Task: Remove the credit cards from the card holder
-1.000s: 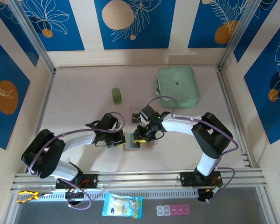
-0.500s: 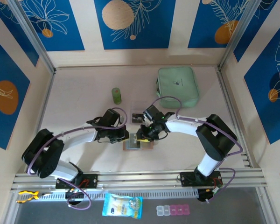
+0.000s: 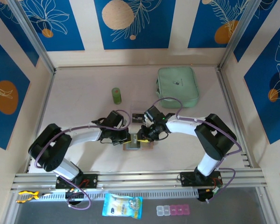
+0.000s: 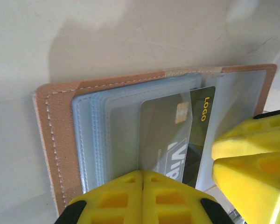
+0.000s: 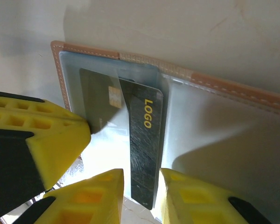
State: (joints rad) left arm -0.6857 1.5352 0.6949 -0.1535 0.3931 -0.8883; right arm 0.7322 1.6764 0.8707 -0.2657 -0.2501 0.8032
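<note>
- Pale table (image 3: 84, 84); I see the card holder (image 4: 51, 140) lying open near centre.
- My left gripper (image 4: 142, 179): fingers together over its sleeves.
- My right gripper (image 5: 142, 196) straddles the dark card (image 5: 144, 135); I cannot tell if it is clamped.

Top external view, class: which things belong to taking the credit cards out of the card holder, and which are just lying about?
Belongs to the job:
card holder
credit cards
left gripper
right gripper

Just lying about:
mint-green pouch
small green cylinder
blue-and-yellow packet
pill boxes
</note>
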